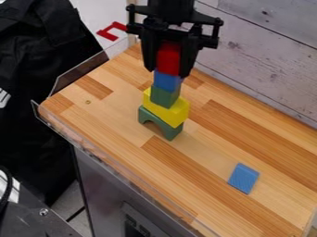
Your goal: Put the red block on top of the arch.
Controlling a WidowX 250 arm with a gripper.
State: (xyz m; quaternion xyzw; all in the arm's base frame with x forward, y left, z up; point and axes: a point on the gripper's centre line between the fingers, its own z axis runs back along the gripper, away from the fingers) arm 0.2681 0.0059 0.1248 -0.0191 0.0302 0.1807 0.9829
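The wooden tabletop [114,109] is the largest component and carries the block assembly. A wall of pale planks [260,51] borders its far right side. Black fabric [37,60] hangs beyond the left side, and a grey metal cabinet [102,178] stands below the near left edge. A clear guard [80,71] stands upright along the left end of the tabletop. The black claw [168,72] points downward over the stack, toward the far left part of the tabletop, with its two sides clamped on the red block [168,59]. The red block is upright at the top of the stack, its lower end at the upper face of the small blue block [167,81]; whether its weight bears on that block cannot be told. The yellow block [166,109] sits on the green arch [162,124], which forms the base. A flat blue block [243,178] lies separately, nearer the camera and to the right. The small green block [165,96] is positioned between the yellow and small blue blocks.
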